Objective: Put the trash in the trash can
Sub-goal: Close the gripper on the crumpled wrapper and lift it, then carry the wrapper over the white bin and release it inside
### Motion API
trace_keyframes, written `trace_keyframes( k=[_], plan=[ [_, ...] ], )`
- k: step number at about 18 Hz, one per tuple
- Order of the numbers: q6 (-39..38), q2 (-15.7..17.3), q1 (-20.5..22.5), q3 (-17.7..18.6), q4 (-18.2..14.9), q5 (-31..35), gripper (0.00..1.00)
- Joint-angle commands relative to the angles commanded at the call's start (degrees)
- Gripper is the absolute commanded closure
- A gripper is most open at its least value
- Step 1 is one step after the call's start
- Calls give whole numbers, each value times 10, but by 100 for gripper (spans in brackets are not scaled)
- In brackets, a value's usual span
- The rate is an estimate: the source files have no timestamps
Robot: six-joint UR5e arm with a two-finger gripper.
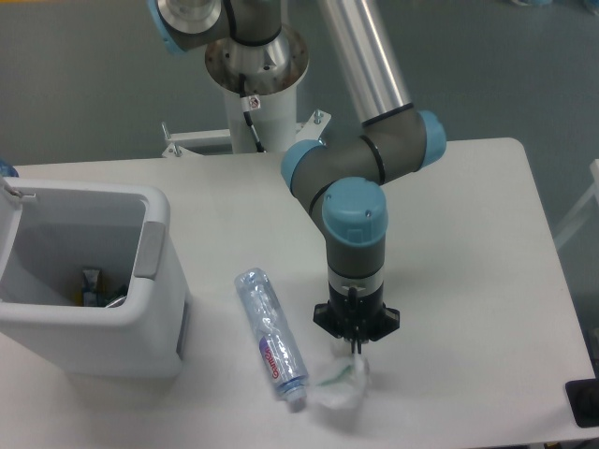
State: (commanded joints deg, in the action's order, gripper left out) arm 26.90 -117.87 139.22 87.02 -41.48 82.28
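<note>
Wrapper (339, 385) sits directly beneath the gripper (357, 349), whose jaws look pinched narrow on it, bottle (270, 337) lying lengthwise just to its left

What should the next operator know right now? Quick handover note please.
Pincer: down at the wrapper, apparently closed on its top edge; grip not confirmed.
Bottle: lying on the table, just left of the wrapper, between it and the trash can.
Trash can: at the table's left edge, some items already inside.
Done: neither piece binned yet.
Left: lift wrapper, drop it in the can, then the bottle.
</note>
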Motion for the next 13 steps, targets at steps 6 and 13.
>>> trace_keyframes(
  k=[6, 13],
  plan=[
    [-47, 50, -19, -8, -1, -42, 100],
    [-108, 121, -65, -19, -1, -109, 100]
  ],
)
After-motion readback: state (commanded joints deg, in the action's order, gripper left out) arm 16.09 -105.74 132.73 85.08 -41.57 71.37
